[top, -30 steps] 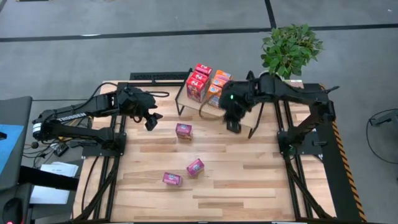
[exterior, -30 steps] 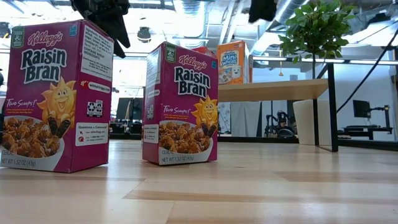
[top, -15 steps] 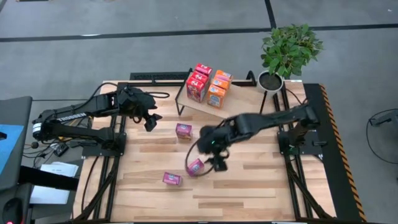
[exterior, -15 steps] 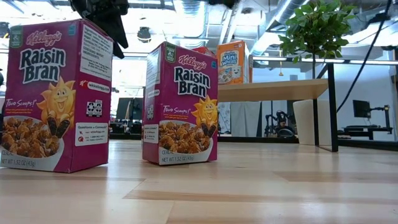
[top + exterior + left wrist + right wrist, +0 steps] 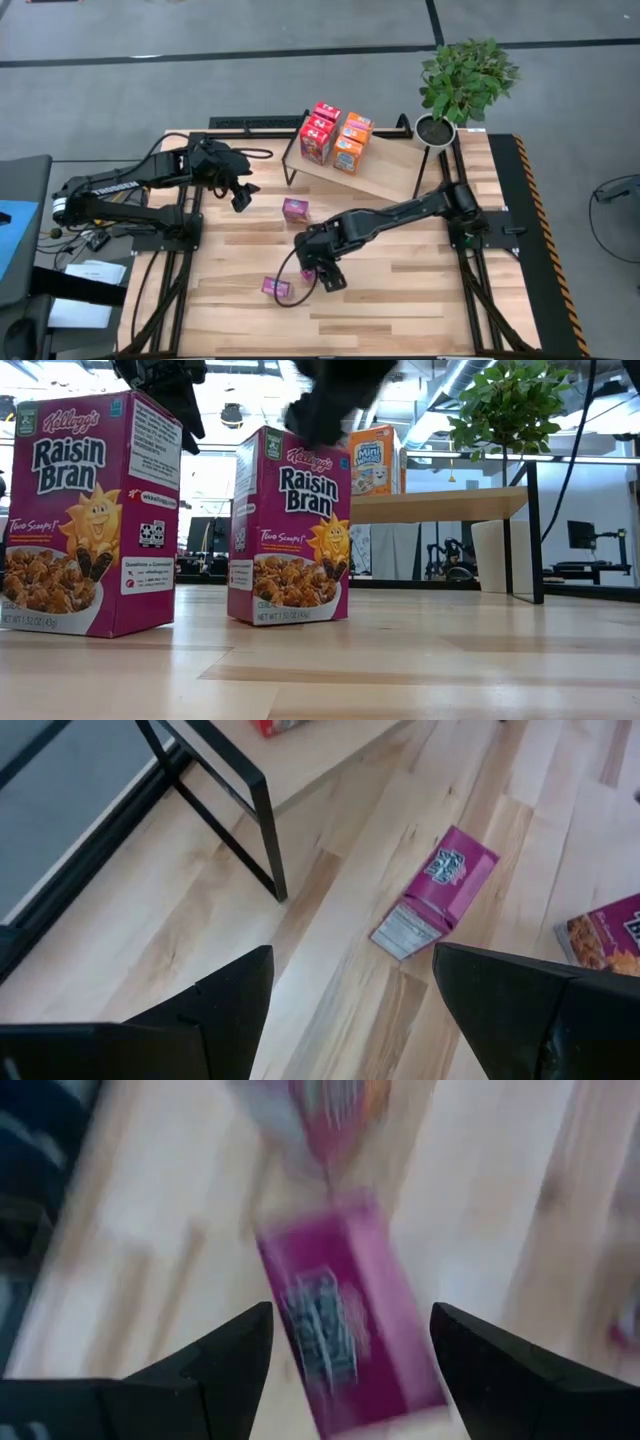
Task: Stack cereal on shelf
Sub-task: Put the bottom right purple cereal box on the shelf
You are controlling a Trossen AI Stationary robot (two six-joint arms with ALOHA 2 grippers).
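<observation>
My right claw (image 5: 322, 268): jaws spread wide, nothing between them, and I'm hanging right over a magenta box (image 5: 340, 1330).
That magenta box: straight ahead of my right fingers (image 5: 215, 1355) in the wrist view, centred in the gap between them, touching neither; the picture is blurred, so I can't read its print.
Same box from above: almost wholly hidden beneath my right claw, only a sliver of magenta showing at its edge.
Same box from table height: standing upright (image 5: 290, 528), with the dark bulk of my right claw just above its top.
Second magenta box (image 5: 277, 288): on the tabletop (image 5: 420, 290) just beside my right claw, on the side away from the shelf.
Third magenta box (image 5: 295, 209): standing upright on the table between my two claws, apart from both.
My left claw (image 5: 241, 196): open, holding nothing, hovering to the left of the third box; its wrist camera shows that box (image 5: 436, 890) standing upright on the wood beyond the fingers.
Shelf (image 5: 385, 172): beyond my right claw, well apart from it.
On the shelf: red boxes (image 5: 318, 133) and orange boxes (image 5: 350, 145), standing together at its left end.
</observation>
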